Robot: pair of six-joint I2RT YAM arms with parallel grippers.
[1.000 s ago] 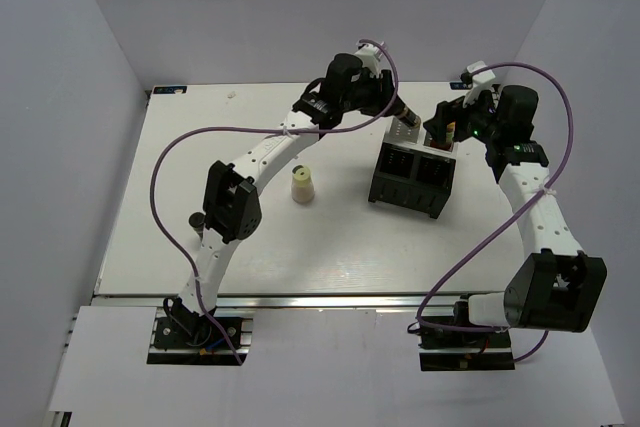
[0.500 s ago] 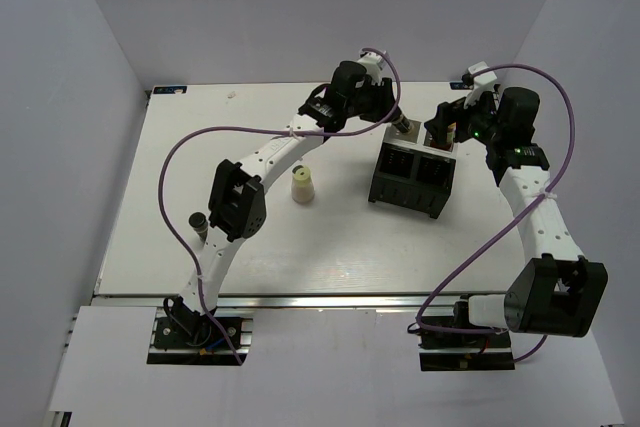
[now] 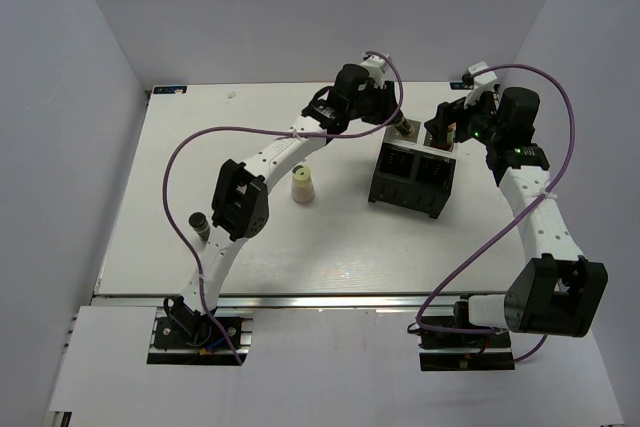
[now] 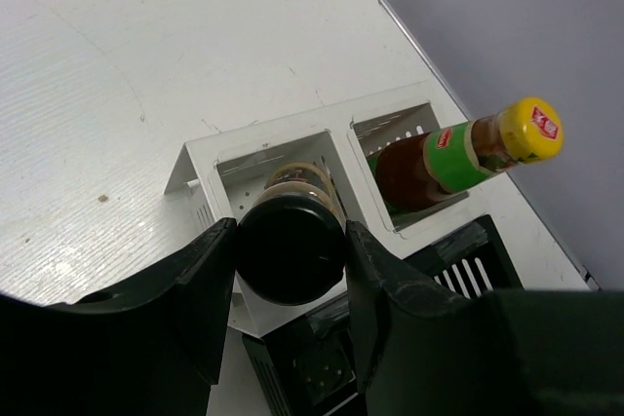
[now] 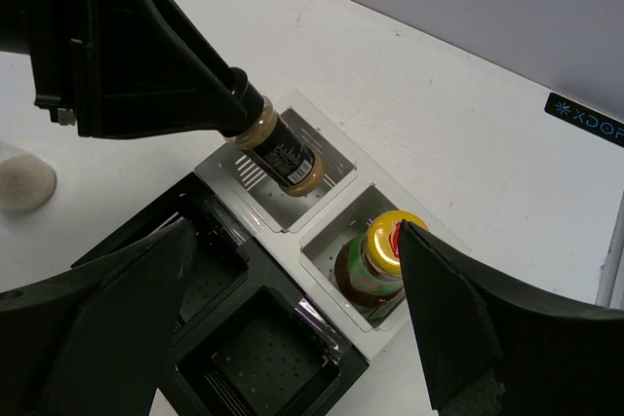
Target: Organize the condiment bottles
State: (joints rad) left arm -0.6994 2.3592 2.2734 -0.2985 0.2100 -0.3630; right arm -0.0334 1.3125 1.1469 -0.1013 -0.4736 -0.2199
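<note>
**Jar leans into white bin**

The left fingers (image 4: 195, 284) pinch a round, glossy black-lidded jar (image 4: 291, 250), which leans with its base in a white slotted compartment (image 4: 258, 132). The red sauce bottle (image 4: 429, 168) stands in the next compartment, below the widely spread right fingers (image 5: 93, 328).

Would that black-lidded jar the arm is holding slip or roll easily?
Likely slippery: the jar looks smooth and glossy, and the left gripper holds only its top end. Being round, it would probably roll if laid on its side.
</note>
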